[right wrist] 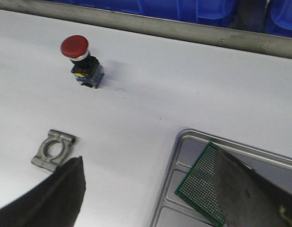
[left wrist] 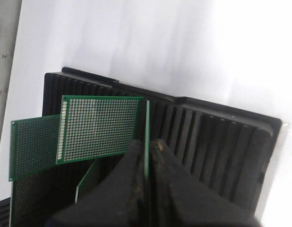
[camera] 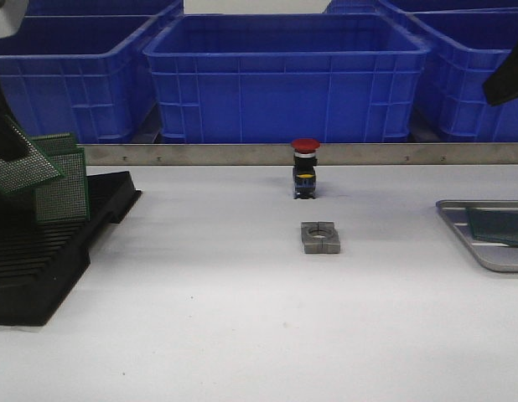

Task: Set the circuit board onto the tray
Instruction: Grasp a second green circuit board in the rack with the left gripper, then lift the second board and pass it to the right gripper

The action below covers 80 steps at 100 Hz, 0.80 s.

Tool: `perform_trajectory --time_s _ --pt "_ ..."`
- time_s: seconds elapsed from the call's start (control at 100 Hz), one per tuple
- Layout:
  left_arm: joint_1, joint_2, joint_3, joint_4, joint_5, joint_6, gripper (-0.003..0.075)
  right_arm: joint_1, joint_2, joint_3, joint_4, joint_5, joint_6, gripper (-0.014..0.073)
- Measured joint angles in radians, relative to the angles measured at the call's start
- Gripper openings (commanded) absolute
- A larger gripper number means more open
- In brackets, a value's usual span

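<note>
The left tool [left wrist: 147,165] clamps 1 circuit board [left wrist: 147,127] edge-on above the rack [left wrist: 212,151]; it should lift straight (clearing neighbouring boards) before crossing right to the tray [camera: 460,230]. The right tool [right wrist: 150,198] stands apart.

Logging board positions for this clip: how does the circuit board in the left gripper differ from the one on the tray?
The held circuit board is clamped on edge between the left gripper fingers above the black rack; the tray board lies flat in the tray. The held one is on the table's left, the other at its right. The right gripper is open over the tray board. Both are green perforated boards.
</note>
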State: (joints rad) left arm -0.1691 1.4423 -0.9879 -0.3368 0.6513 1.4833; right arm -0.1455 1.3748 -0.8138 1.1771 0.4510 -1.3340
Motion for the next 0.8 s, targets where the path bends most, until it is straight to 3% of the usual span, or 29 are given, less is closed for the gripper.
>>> perform_trajectory --time_s 0.2,0.55,0.8 --pt "-0.079 -0.025 -0.001 -0.085 0.059 -0.001 -0.0020 0.092 -0.061 0.000 -0.002 0.051 -0.062 0.0578" --pt "-0.243 -0.029 -0.001 -0.364 0.067 -0.001 -0.0020 0.333 -0.095 0.000 -0.012 0.183 -0.217 0.0578" --pt "-0.279 -0.029 -0.001 -0.504 0.133 0.042 -0.0020 0.462 -0.095 0.000 -0.018 0.236 -0.386 0.0578"
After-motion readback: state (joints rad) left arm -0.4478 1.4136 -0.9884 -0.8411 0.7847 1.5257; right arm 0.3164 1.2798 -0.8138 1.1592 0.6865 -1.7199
